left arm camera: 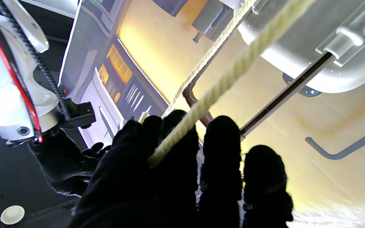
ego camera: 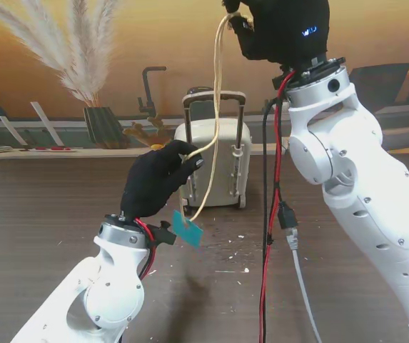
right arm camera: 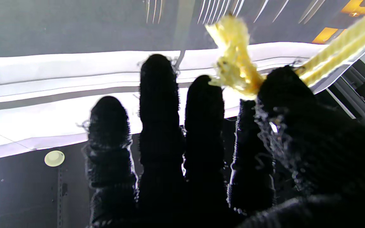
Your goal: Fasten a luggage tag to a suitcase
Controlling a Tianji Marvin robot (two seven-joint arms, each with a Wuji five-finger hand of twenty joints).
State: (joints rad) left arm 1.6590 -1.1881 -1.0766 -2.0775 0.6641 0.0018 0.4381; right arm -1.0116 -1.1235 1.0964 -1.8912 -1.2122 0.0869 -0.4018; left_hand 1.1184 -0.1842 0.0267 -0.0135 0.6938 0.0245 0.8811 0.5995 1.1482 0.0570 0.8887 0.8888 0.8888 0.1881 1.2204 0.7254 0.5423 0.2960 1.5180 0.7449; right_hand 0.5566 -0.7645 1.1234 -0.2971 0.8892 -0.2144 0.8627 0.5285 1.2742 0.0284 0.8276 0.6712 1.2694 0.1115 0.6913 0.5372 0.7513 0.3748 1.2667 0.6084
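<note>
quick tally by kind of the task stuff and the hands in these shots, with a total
suitcase: 1
luggage tag (teal): 1
cord (cream, both hands hold it): 1
hands: 2, left hand and right hand
total: 5

Both arms are glossy white moulded shells with small dark screws and round joint caps. Left hand point(ego camera: 158, 180) and right hand point(ego camera: 283, 28) wear fuzzy black knit gloves; a small blue light glows on the right one. Silver-and-black wrist rings join hand to arm. Red cable point(ego camera: 267, 271) and black cable point(ego camera: 265, 179) hang along the right arm; a red cable loops at the left wrist.
</note>
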